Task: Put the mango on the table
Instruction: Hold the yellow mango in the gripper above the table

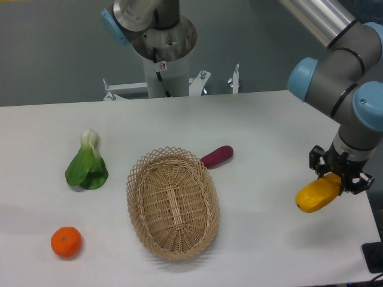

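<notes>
The jaws [339, 178] are clamped on the mango [317, 195], holding it tilted above the white surface [269, 131] — well to the right of the basket [173, 203]. A sweet potato [216, 156] lies just beside the basket's far rim; greens [87, 162] and an orange [66, 241] sit to its left.

White table [263, 125]: basket [173, 203], orange [66, 241], greens [87, 162].
</notes>
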`<state>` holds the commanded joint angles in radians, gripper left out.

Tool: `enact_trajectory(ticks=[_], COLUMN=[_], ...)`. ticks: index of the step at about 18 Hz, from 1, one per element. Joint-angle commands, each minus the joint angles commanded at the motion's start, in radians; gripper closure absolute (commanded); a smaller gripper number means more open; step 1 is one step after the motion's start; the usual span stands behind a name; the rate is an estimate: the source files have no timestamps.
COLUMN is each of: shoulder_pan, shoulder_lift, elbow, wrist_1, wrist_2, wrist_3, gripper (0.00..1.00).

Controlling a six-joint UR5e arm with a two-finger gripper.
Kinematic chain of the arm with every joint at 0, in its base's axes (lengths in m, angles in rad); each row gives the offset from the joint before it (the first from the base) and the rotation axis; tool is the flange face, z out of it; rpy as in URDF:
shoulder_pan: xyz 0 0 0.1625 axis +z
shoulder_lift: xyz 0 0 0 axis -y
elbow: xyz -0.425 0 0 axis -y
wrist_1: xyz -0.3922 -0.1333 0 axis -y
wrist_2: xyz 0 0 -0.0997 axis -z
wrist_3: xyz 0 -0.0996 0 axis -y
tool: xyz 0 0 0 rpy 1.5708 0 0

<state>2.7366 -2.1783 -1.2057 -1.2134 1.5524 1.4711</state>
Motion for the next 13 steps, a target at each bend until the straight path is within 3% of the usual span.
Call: enact_trajectory(ticks=[13], shoulder_pan=[0.012], shoulder_lift=[0.008], elbow=[-0.018], wrist_1=[0.003], wrist_2=[-0.014], wrist_3=[0.0], gripper=[0.84])
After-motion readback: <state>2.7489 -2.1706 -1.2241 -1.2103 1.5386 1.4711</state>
